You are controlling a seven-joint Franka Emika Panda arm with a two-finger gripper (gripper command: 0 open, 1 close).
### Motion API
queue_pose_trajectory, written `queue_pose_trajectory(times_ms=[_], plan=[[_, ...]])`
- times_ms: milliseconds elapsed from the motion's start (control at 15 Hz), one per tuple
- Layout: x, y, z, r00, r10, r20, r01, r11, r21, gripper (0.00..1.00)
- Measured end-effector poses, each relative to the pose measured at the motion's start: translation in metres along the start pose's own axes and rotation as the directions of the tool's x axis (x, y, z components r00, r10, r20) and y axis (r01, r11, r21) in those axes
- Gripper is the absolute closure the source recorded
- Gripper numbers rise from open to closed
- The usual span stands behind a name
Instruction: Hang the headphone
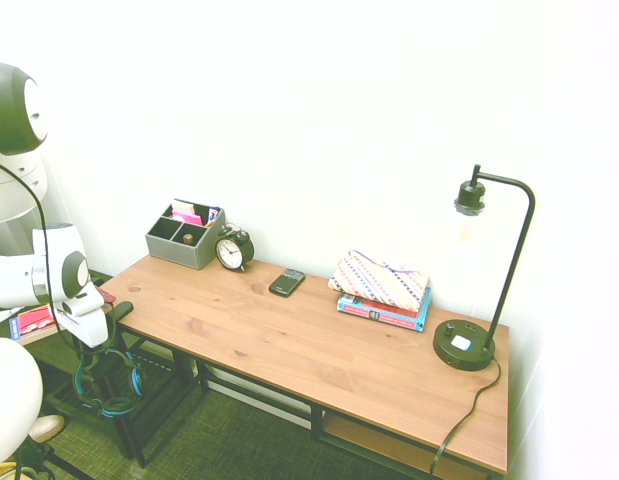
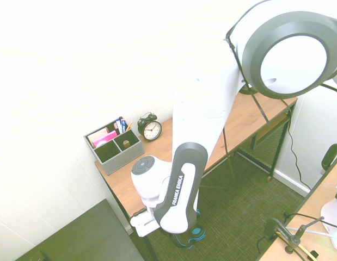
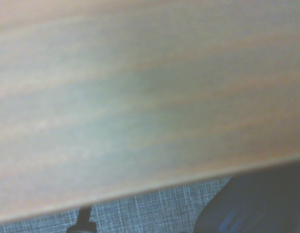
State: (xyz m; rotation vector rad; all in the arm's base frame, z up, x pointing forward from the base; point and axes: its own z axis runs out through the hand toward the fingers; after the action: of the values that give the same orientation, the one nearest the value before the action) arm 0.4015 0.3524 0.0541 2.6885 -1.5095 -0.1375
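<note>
First exterior: my gripper (image 1: 101,345) points down just off the desk (image 1: 319,345) end, the headphone (image 1: 107,385) hanging directly below my fingers, but I can't tell if I'm still gripping it or have let go. Second exterior: my arm blocks the fingers, only a blue cup (image 2: 196,232) peeks out beneath. Wrist: blurred desk (image 3: 140,97) top, carpet (image 3: 154,208) past its edge.
</note>
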Motion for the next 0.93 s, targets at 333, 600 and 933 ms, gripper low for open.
queue_pose_trajectory(times_ms=[333,600,933], plan=[[0.014,0.018,-0.089,0.986,-0.134,0.103,0.130,0.990,0.048,0.00],[0.058,0.051,-0.169,0.944,-0.329,0.022,0.327,0.943,0.067,0.00],[0.177,0.098,-0.281,0.923,-0.384,-0.028,0.384,0.913,0.134,0.00]])
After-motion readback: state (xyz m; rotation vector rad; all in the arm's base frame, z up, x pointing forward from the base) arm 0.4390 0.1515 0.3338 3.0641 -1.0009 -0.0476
